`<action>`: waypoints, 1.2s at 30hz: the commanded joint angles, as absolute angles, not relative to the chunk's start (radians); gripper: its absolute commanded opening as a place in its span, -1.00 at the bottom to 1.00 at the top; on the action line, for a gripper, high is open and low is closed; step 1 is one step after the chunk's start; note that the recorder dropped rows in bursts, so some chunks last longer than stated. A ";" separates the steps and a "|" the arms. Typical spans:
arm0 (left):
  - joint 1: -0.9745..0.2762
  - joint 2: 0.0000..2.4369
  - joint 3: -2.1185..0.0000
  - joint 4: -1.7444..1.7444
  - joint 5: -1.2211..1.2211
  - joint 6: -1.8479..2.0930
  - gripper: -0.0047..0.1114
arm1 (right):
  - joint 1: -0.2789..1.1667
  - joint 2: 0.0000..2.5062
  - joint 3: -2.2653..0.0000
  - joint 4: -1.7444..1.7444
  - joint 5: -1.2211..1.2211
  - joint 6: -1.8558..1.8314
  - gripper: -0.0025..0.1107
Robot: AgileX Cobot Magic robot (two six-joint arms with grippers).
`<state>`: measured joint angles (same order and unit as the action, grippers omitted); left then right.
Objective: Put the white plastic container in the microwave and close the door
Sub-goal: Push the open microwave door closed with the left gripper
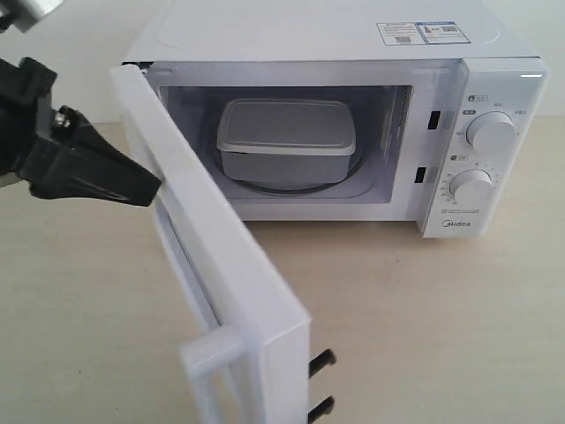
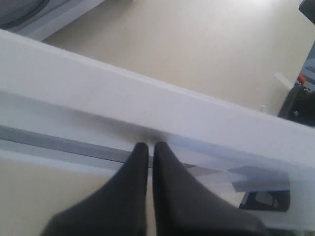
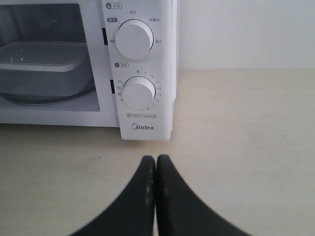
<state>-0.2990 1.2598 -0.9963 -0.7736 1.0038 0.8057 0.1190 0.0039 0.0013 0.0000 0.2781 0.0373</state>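
The door [image 1: 221, 256] of the microwave [image 1: 309, 35] stands swung open toward the viewer, bar handle at its near end. The microwave sits on a pale beige table [image 1: 424, 300] with a plain white wall [image 1: 71, 44] behind it. The left gripper [image 1: 154, 187], black fingers pressed together and holding nothing, has its tips against the door's outer face. The right gripper [image 3: 156, 160], also pressed together and empty, hovers before the microwave's dial panel. The white plastic container [image 1: 284, 140] sits inside the microwave.
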 commanded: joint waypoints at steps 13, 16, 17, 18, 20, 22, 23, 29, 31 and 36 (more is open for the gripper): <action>-0.440 1.276 -1.001 -0.853 0.795 0.855 -0.84 | 0.113 0.000 0.000 -0.006 0.277 0.043 -0.96; -0.440 1.276 -1.001 -0.848 0.796 0.855 -0.84 | 0.113 0.000 0.000 -0.006 0.277 0.043 -0.96; -0.440 1.276 -1.001 -0.848 0.794 0.855 -0.84 | 0.113 0.000 0.000 -0.006 0.277 0.043 -0.96; -0.440 1.276 -1.001 -0.848 0.794 0.859 -0.84 | 0.113 0.000 0.000 -0.006 0.277 0.043 -0.96; -0.440 1.276 -1.001 -0.848 0.792 0.862 -0.84 | 0.113 0.000 0.000 -0.006 0.277 0.043 -0.96; -0.440 1.276 -1.001 -0.848 0.792 0.872 -0.84 | 0.113 0.000 0.000 -0.006 0.277 0.043 -0.96; -0.440 1.276 -1.001 -0.848 0.792 0.872 -0.84 | 0.113 0.000 0.000 -0.006 0.277 0.043 -0.96; -0.440 1.276 -1.001 -0.848 0.803 0.873 -0.84 | 0.113 0.000 0.000 -0.006 0.277 0.043 -0.96; -0.440 1.276 -1.001 -0.848 0.803 0.873 -0.84 | 0.113 0.000 0.000 -0.006 0.277 0.043 -0.96; -0.440 1.276 -1.001 -0.848 0.791 0.884 -0.84 | 0.113 0.000 0.000 -0.006 0.277 0.043 -0.96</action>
